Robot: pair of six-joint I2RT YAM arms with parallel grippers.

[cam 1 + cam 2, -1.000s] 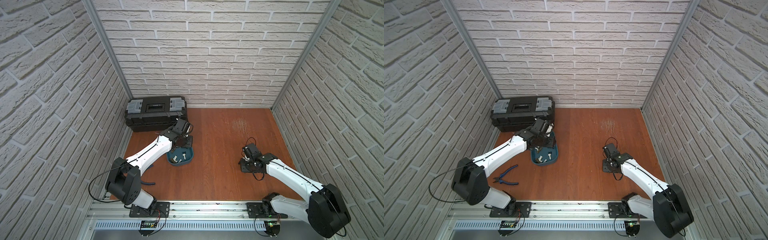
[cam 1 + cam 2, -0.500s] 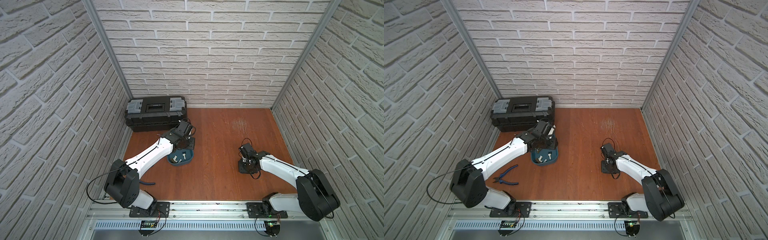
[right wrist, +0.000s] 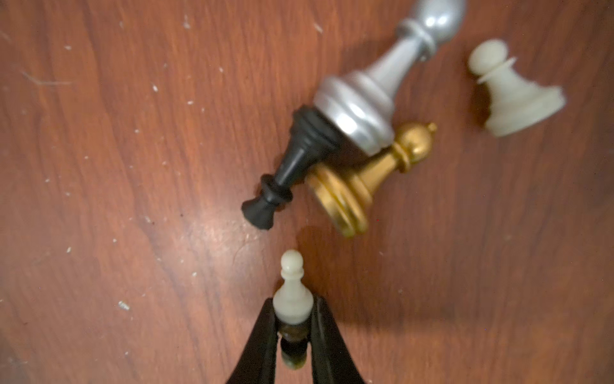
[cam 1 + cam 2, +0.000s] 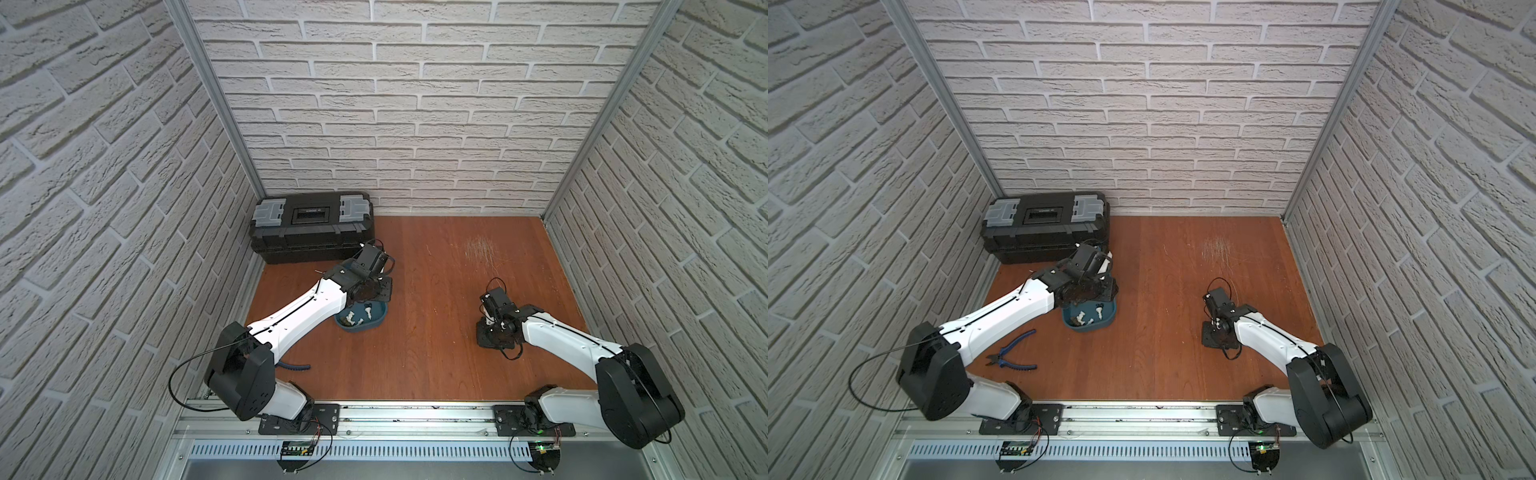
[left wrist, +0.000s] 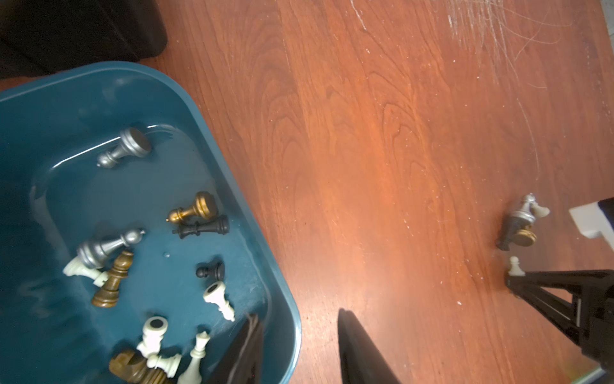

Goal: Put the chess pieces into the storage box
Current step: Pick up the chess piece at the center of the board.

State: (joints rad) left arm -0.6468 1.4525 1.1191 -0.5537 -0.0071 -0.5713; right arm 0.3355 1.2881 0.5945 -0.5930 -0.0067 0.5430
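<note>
- Two black fingers (image 3: 262, 332) of the right gripper (image 3: 292, 312) are pinched on a slim white pawn (image 3: 291, 286). The pawn's head sticks out past the fingertips, low over the right half of the wooden table (image 4: 436, 365).
- Four more loose pieces lie on the table just beside that pawn. A silver piece (image 3: 375, 89) leans across a black piece (image 3: 292, 163) and a gold pawn (image 3: 368, 173). A stout white pawn (image 3: 511, 89) lies on its side a little apart from them.
- On the left, the left gripper (image 5: 297, 314) has its jaws spread with nothing between them. One finger is over the inside of the storage box (image 5: 99, 93); the other is over bare table just outside the box's right wall.
- That teal tub sits left of centre, just on the near side of a black toolbox (image 4: 311, 226) at the far wall. It is well apart from the right gripper.
- About a dozen chess pieces (image 5: 210, 271) lie tumbled in the box. They include a silver pawn (image 5: 124, 148), a second gold pawn (image 5: 192, 209), a brown piece (image 5: 113, 279) and several white ones.
- Blue-handled pliers (image 4: 1013, 353) lie at the near left, beside the left arm.
</note>
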